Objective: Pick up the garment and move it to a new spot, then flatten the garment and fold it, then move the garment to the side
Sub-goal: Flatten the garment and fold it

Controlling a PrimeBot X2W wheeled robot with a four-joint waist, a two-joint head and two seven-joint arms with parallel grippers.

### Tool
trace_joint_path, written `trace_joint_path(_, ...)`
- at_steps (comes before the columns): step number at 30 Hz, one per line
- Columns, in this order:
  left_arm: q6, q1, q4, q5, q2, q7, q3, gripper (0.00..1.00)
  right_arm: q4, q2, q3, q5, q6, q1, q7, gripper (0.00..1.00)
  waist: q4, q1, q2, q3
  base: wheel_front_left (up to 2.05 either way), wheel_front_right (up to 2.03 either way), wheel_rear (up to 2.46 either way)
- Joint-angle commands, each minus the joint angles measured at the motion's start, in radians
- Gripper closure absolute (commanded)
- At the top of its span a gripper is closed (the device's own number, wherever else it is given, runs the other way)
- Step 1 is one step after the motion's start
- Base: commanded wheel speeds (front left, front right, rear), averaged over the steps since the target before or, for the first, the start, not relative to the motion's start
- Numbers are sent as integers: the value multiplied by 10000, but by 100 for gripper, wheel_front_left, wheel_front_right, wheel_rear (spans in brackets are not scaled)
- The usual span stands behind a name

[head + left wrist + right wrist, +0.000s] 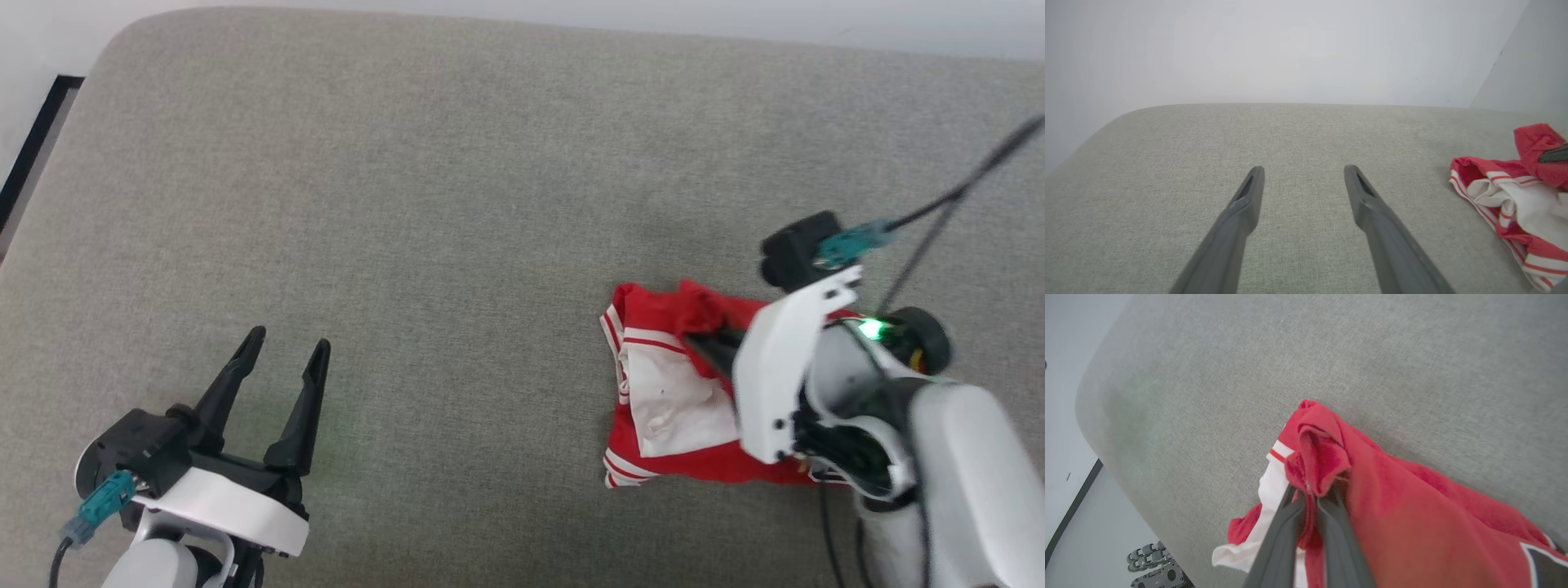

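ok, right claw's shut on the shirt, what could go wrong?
1. The right claw pinches a small bunched fold of the garment; it could slip free on lifting.
2. The garment lies crumpled, so a one-point lift may leave it twisted.
3. The left claw is open and apart from it: no backup hold.

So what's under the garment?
The grey cushion shows beside the garment; the right pincer is shut on a red fold. Anything beneath the bunched cloth is covered.
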Motion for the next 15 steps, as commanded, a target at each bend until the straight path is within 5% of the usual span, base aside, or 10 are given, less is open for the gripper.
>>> trace_joint_path(1, 25, -159, 19, -53, 60, -50, -37, 0, 286, 33, 173, 1, -7, -148, -128, 100, 74, 0, 0, 74, 0, 0, 0)
trace_joint_path(11, 25, -424, 326, -226, 124, -49, -250, 0, 2711, -10, 1170, 144, -7, -616, -1307, 100, 201, 0, 0, 91, 0, 0, 0)
trace_joint_path(12, 25, -395, 363, -230, 136, -50, -235, 0, 2797, -35, 1183, 177, -7, -623, -1493, 65, 172, 0, 0, 44, 0, 0, 0)
trace_joint_path(13, 25, -344, 389, -229, 154, -49, -211, 0, 2827, -52, 1171, 235, -5, -648, -1674, 10, 130, 0, 0, -3, 0, 0, 0)
trace_joint_path(14, 25, -298, 419, -227, 161, -50, -184, 0, 2804, -69, 1134, 344, -7, -651, -1844, 0, 87, 0, 0, -57, 0, 0, 0)
trace_joint_path(15, 25, -242, 440, -234, 161, -50, -156, 0, 2751, -74, 1067, 465, -7, -610, -1973, 0, 32, 0, 0, -136, 0, 0, 0)
